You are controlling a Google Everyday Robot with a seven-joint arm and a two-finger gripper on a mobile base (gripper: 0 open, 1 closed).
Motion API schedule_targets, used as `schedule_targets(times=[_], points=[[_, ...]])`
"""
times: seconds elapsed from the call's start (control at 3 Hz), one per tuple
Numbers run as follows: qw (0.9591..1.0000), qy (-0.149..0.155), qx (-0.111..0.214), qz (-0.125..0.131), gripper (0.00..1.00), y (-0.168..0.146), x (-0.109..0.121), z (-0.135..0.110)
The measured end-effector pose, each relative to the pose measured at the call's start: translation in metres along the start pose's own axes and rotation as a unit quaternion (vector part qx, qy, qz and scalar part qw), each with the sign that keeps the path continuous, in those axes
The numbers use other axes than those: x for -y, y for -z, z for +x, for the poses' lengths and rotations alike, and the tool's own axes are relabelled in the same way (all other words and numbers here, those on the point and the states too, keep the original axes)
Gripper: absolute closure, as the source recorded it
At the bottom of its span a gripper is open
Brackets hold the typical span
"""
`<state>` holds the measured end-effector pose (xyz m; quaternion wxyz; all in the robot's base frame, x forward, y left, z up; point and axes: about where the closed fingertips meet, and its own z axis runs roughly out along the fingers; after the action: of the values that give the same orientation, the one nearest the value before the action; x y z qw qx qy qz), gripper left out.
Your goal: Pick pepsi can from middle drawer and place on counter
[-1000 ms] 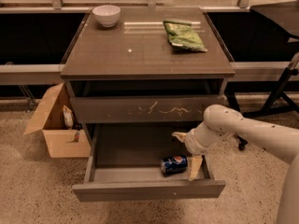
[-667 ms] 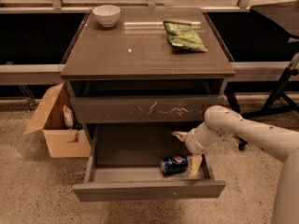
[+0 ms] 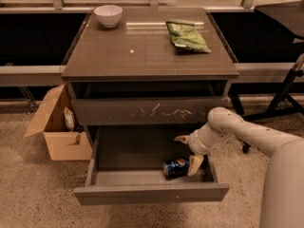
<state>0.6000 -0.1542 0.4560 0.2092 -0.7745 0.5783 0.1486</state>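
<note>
The pepsi can (image 3: 175, 167) lies on its side at the front right of the open middle drawer (image 3: 151, 194). My gripper (image 3: 189, 152) is down inside the drawer on the can's right and is open. Its lower finger (image 3: 195, 165) sits against the can's right end, and its upper finger (image 3: 181, 138) points left above and behind the can. The can is not between the fingers. The counter (image 3: 142, 51) is the glossy top of the cabinet, well above the gripper.
A white bowl (image 3: 108, 15) stands at the counter's back left and a green snack bag (image 3: 186, 34) at its back right. The scratched drawer front (image 3: 152, 111) overhangs the open drawer. A cardboard box (image 3: 59, 127) sits on the floor at left, and a black stand (image 3: 285, 96) at right.
</note>
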Motion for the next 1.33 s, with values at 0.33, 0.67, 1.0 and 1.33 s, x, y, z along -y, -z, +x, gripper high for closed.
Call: schedule_targets(times=[0.33, 0.67, 1.0, 1.33], points=[[1.0, -0.001, 0.003, -0.007, 0.0, -0.011, 0.008, 0.006], [0.9998, 0.0, 0.009, -0.017, 0.15, -0.022, 0.013, 0.008], [0.9995, -0.003, 0.012, -0.031, 0.12, -0.04, 0.015, 0.011], [0.9992, -0.006, 0.013, -0.038, 0.12, -0.051, 0.015, 0.012]])
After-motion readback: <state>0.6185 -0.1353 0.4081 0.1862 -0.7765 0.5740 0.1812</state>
